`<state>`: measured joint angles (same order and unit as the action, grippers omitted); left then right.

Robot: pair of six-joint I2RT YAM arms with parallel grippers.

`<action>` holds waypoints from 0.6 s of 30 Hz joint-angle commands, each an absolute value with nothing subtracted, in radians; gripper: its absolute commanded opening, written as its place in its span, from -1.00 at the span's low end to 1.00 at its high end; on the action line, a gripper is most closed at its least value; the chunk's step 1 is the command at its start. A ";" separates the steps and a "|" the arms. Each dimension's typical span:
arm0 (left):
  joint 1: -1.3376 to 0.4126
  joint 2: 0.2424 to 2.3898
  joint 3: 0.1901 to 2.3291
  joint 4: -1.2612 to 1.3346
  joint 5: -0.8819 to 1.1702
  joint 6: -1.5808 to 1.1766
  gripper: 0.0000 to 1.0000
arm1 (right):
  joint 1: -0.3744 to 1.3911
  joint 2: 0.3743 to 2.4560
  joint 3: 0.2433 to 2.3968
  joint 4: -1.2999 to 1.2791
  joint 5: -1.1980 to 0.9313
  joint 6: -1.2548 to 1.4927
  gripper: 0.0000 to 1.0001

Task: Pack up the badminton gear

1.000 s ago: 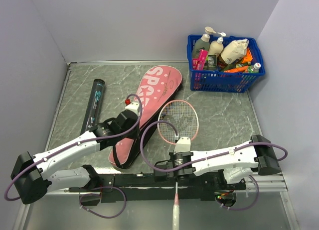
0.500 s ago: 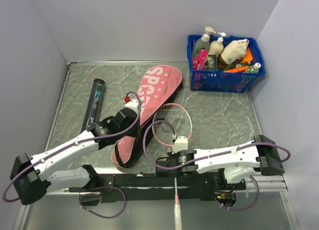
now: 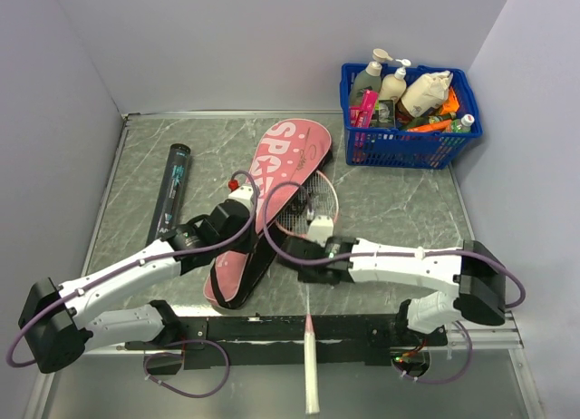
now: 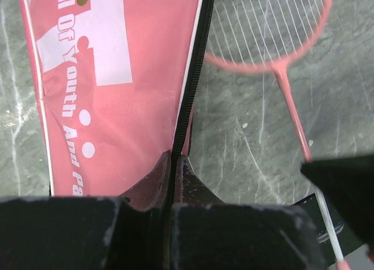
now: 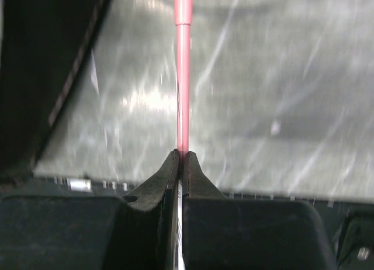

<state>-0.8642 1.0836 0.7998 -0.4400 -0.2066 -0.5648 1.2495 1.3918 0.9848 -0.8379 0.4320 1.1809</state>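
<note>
The long pink racket cover [image 3: 285, 160] lies slanted mid-table, its black zipper edge [image 4: 188, 89] facing right. My left gripper [image 3: 252, 218] is shut on that zipper edge [image 4: 173, 159]. My right gripper [image 3: 310, 251] is shut on the thin pink shaft [image 5: 183, 77] of a pink racket. The racket head [image 3: 304, 206] lies against the cover's right edge, also seen in the left wrist view [image 4: 263, 30]. Its white handle [image 3: 310, 369] points at the near edge. A slim black tube [image 3: 172, 188] lies at the left. No second racket or shuttlecocks show.
A blue plastic basket [image 3: 412, 138] of bottles stands at the back right corner. Grey walls close the table on three sides. The black arm-mount rail [image 3: 272, 328] runs along the near edge, under the racket handle.
My right gripper has carried the racket away from the near edge and left, so its head now lies against the cover's open edge. The left gripper has stayed on the cover.
</note>
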 commanded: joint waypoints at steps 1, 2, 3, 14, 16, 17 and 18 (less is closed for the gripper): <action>-0.868 1.080 0.787 -0.365 -0.161 -0.580 -0.98 | 1.116 1.448 1.072 -0.623 0.411 0.944 -1.00; -0.870 1.080 0.785 -0.364 -0.153 -0.581 -0.98 | 1.095 1.481 1.084 -0.605 0.411 0.890 -1.00; -0.873 1.080 0.779 -0.361 -0.144 -0.587 -0.98 | 1.076 1.499 1.097 -0.585 0.411 0.864 -1.00; -0.920 1.097 0.744 -0.324 -0.091 -0.621 -0.98 | 0.856 1.753 1.241 -0.285 0.379 0.640 -1.00; -0.928 1.097 0.747 -0.325 -0.080 -0.623 -0.98 | 0.818 1.778 1.258 -0.261 0.383 0.635 -1.00; -0.933 1.097 0.750 -0.333 -0.080 -0.623 -0.98 | 0.805 1.795 1.253 -0.238 0.387 0.638 -1.00; -0.936 1.095 0.753 -0.336 -0.078 -0.623 -0.98 | 0.775 1.804 1.249 -0.203 0.380 0.644 -1.00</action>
